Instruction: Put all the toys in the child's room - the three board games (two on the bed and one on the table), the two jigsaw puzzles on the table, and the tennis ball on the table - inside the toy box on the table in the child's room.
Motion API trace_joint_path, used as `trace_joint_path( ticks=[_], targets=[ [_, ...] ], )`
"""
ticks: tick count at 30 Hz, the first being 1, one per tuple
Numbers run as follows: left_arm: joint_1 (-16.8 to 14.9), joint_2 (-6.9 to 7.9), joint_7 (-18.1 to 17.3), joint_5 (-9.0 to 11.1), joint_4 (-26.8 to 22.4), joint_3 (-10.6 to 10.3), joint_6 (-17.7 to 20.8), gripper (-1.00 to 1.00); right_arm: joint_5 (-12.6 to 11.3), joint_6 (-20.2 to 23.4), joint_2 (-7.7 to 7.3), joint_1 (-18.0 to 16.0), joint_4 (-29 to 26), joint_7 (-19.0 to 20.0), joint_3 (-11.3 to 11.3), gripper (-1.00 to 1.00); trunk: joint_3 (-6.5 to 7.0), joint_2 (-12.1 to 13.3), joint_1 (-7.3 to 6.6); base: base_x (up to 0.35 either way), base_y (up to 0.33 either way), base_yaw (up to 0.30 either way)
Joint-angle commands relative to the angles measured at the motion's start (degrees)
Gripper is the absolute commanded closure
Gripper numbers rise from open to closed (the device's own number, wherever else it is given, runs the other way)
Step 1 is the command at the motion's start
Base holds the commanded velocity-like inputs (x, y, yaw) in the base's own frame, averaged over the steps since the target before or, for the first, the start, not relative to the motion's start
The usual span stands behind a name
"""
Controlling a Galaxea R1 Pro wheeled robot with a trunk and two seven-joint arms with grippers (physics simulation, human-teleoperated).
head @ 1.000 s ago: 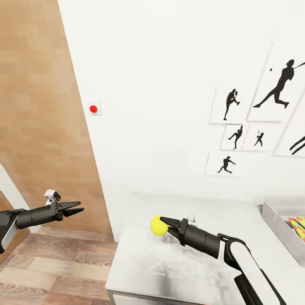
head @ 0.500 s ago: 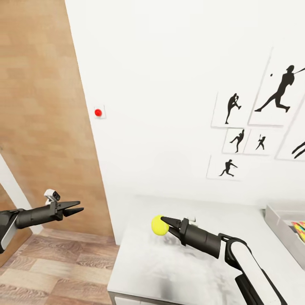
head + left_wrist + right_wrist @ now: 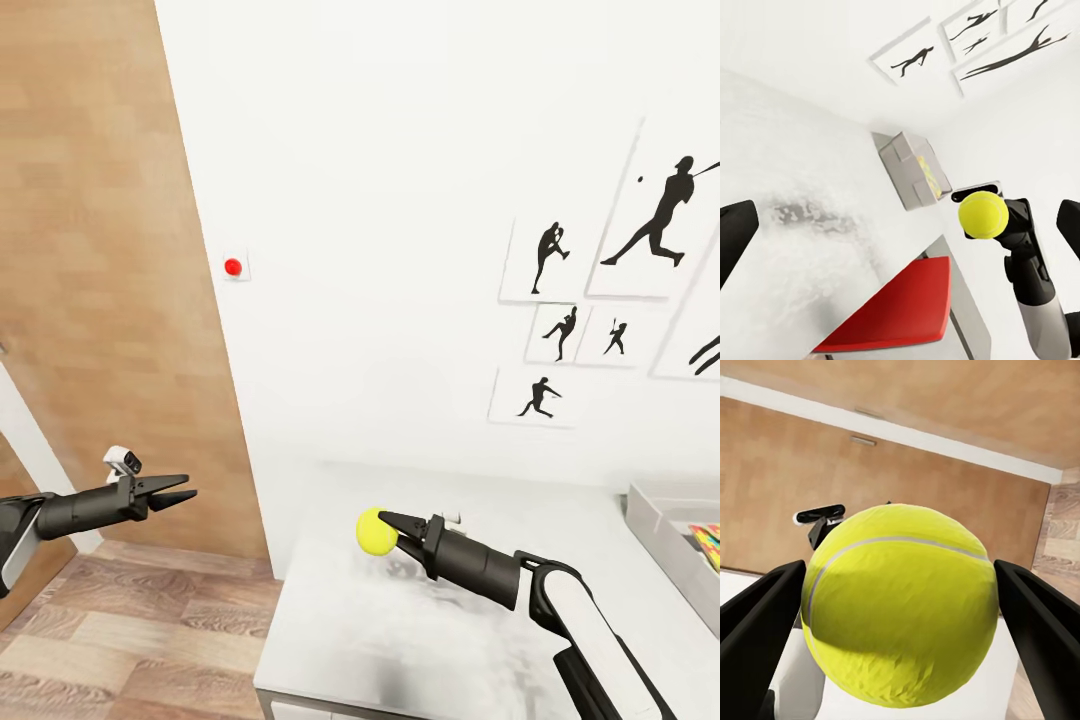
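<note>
White wall (image 3: 400,200) with black baseball-silhouette prints (image 3: 620,290), wood-grain door (image 3: 90,250) at left, small red wall button (image 3: 233,266) beside it. White table (image 3: 400,620) is smooth with a faint grey sheen, sits near right; plank floor (image 3: 130,640) near left. Toy box (image 3: 660,515), light grey with thick rim, at the table's far right, a colourful jigsaw puzzle (image 3: 708,537) already inside. Right gripper (image 3: 388,530) clamps the tennis ball (image 3: 376,531), fuzzy yellow-green with a pale seam, held above the table's left part, well apart from the box; probably lifted clear so it can be carried right to the box. Left gripper (image 3: 180,494) hangs over the floor, fingers wide open, holding nothing, likely parked out of the way.
</note>
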Motion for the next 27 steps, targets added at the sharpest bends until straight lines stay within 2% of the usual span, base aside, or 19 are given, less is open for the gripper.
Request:
trace_joint_path(
  ticks=[1, 10, 22, 27],
  targets=[
    [-0.05, 0.02, -0.21, -0.01, -0.01, -0.02, 0.59, -1.00, 0.09, 0.10, -0.03, -0.06, -0.01, 0.15, 0.05, 1.00, -0.13, -0.13, 0.04, 0.000, 0.000, 0.000],
    [-0.08, 0.02, -0.21, -0.01, -0.01, -0.03, 0.57, -1.00, 0.09, 0.10, 0.01, -0.06, -0.01, 0.14, -0.08, 1.00, -0.08, -0.13, 0.04, 0.000, 0.000, -0.022],
    [-0.10, 0.14, -0.21, 0.00, -0.01, 0.05, 0.53, -1.00, 0.06, 0.10, 0.05, -0.06, -0.01, 0.20, -0.03, 1.00, 0.46, -0.13, 0.04, 0.000, 0.000, -0.220],
    [-0.10, 0.19, -0.21, 0.02, 0.02, 0.13, 0.53, -1.00, 0.09, 0.10, 0.02, -0.06, -0.01, 0.15, -0.06, 1.00, 0.51, -0.13, 0.04, 0.000, 0.000, -0.097]
  ],
)
